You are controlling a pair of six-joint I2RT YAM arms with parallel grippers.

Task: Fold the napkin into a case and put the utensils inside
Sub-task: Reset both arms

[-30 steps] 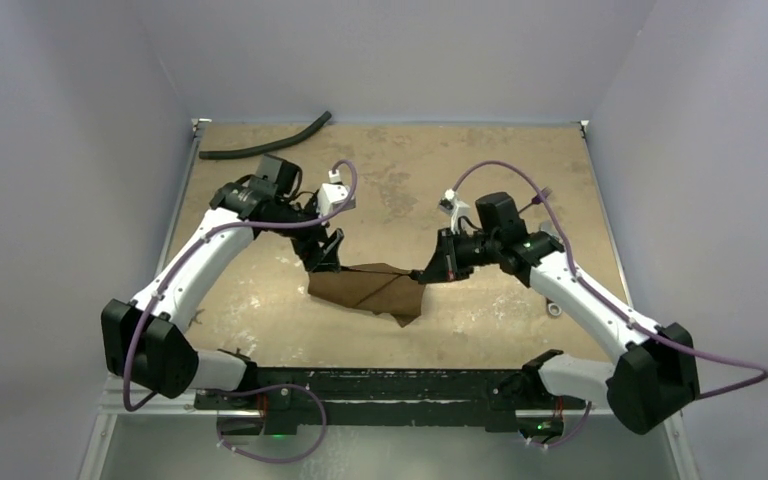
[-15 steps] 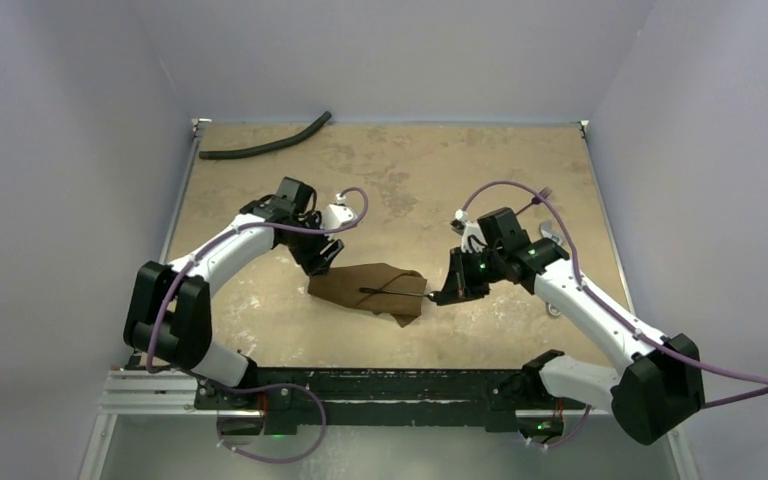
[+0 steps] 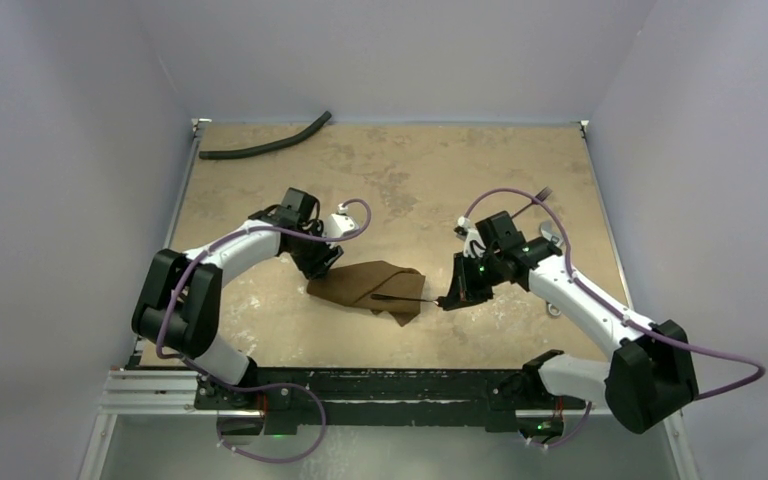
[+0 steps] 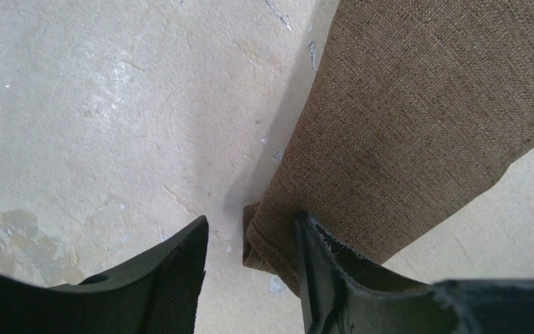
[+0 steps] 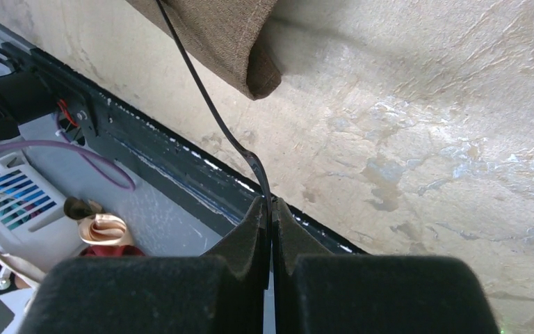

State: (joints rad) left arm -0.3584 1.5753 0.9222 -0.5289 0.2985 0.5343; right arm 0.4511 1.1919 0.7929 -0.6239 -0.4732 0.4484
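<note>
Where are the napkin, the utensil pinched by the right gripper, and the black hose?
napkin [image 3: 360, 283]: top external view, middle of the folded cloth.
utensil [image 5: 263, 182]: right wrist view, wider stretch of its handle.
black hose [image 3: 265, 148]: top external view, middle of its length.

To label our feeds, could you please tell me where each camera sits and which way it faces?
Top external: above and behind the bases, facing down at the mottled tan table; left arm and right arm show.
Left wrist: faces down past the open left hand at a corner of the brown woven cloth napkin.
Right wrist: faces along the right hand, shut on a slim dark metal utensil, towards the table's near edge.
All share the napkin.
</note>
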